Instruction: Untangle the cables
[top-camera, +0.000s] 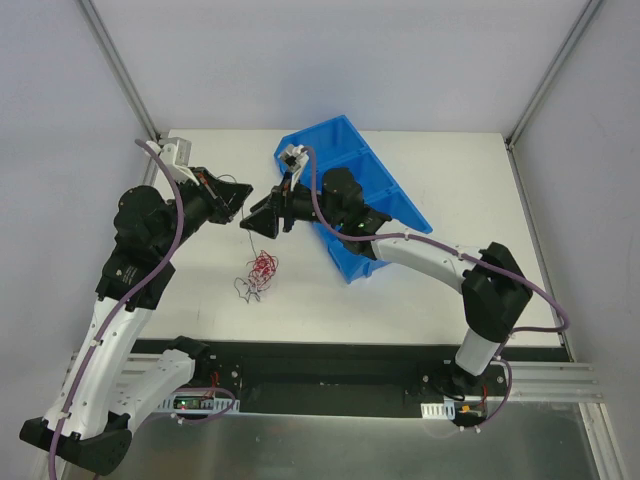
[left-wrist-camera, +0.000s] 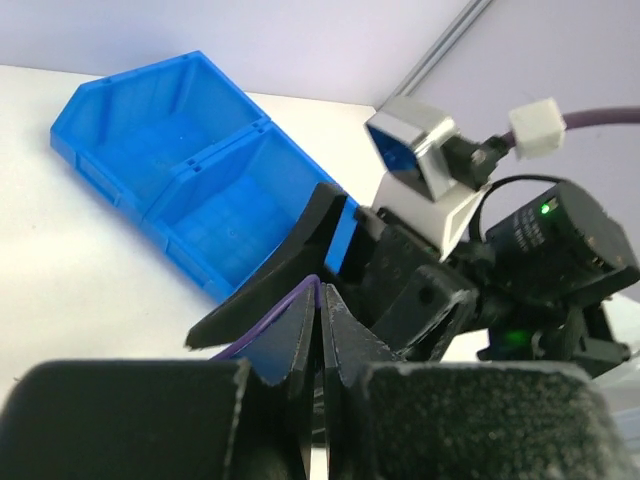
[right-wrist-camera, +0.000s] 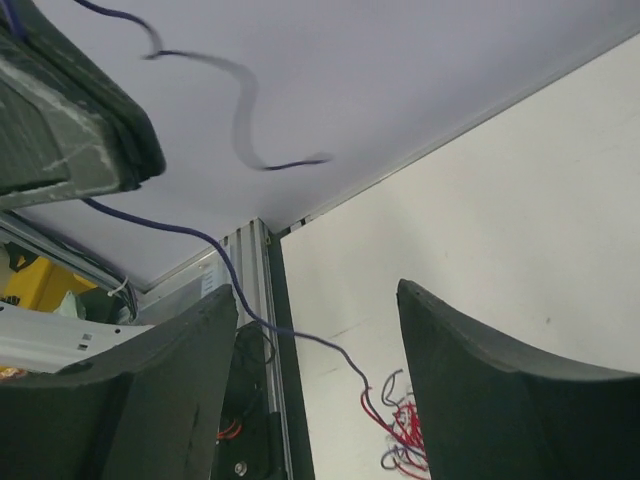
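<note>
The left claw (left-wrist-camera: 322, 300) is pressed together, pinching a dark wire (left-wrist-camera: 275, 315). The wire slants down from the claw's tips to the red tangle (top-camera: 262, 270) on the table (top-camera: 200, 300) below. The right claw (right-wrist-camera: 315, 290), just beside it, is spread and holds nothing.

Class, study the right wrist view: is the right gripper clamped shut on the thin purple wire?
No: the right gripper is open, fingers wide apart, with the purple wire running through the gap.
</note>
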